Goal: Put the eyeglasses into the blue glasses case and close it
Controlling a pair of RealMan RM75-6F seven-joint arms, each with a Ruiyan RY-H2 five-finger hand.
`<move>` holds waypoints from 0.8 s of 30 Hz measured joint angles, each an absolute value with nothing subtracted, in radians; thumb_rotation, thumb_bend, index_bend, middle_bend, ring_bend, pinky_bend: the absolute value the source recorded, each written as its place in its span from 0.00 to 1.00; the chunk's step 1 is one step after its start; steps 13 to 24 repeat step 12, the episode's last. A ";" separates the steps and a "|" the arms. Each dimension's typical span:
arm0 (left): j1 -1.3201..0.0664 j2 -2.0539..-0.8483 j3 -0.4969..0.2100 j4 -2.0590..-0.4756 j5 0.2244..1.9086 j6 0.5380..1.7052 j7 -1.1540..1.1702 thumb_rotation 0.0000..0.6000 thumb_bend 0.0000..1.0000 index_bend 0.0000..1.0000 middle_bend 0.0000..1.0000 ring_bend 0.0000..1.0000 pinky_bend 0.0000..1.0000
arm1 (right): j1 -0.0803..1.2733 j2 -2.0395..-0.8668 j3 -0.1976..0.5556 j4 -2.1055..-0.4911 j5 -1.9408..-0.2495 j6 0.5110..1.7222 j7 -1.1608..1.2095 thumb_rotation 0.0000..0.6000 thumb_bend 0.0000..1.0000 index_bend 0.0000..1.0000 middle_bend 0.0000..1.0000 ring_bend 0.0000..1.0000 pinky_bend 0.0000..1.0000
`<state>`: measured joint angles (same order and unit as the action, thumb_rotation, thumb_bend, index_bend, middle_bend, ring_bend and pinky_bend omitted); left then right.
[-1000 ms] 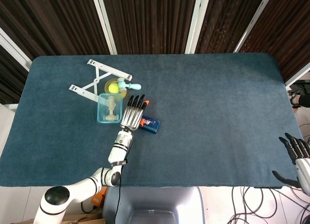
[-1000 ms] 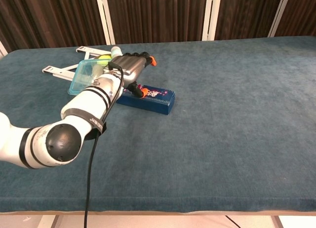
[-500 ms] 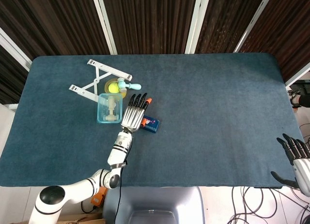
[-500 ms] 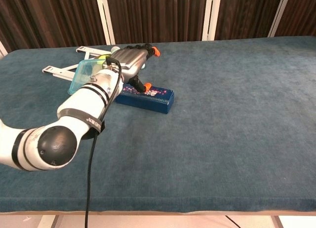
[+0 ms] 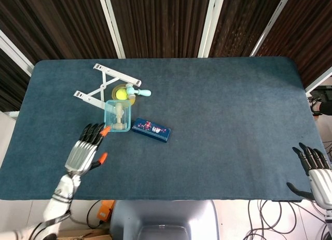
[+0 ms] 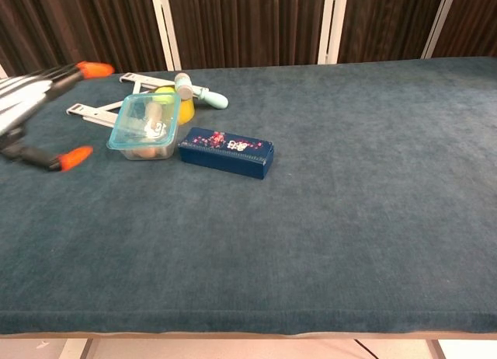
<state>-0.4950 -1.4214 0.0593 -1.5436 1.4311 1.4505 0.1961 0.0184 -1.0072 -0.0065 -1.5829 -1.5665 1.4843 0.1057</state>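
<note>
The blue glasses case (image 5: 151, 130) lies shut on the blue tabletop, just right of a clear teal box; in the chest view the case (image 6: 226, 151) shows a patterned lid. No eyeglasses show in either view. My left hand (image 5: 85, 150) hovers near the table's front left, well clear of the case, fingers spread and holding nothing. In the chest view the left hand (image 6: 35, 102) is blurred at the left edge. My right hand (image 5: 313, 169) hangs off the table's front right corner, fingers apart and empty.
A clear teal box (image 5: 117, 115) with a small object inside stands left of the case. Behind it are a yellow ball toy with a teal handle (image 5: 128, 93) and a white folding stand (image 5: 98, 89). The blue table cloth (image 5: 233, 110) stretches to the right.
My left hand has pulled back from over the case to the front left, leaving the case uncovered. The right hand has dropped slightly lower.
</note>
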 measured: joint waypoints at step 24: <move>-0.262 -1.271 0.183 -1.485 1.570 1.697 -0.032 1.00 0.33 0.00 0.00 0.00 0.00 | 0.027 -1.053 0.007 -1.603 -1.558 1.483 0.017 1.00 0.33 0.00 0.00 0.00 0.00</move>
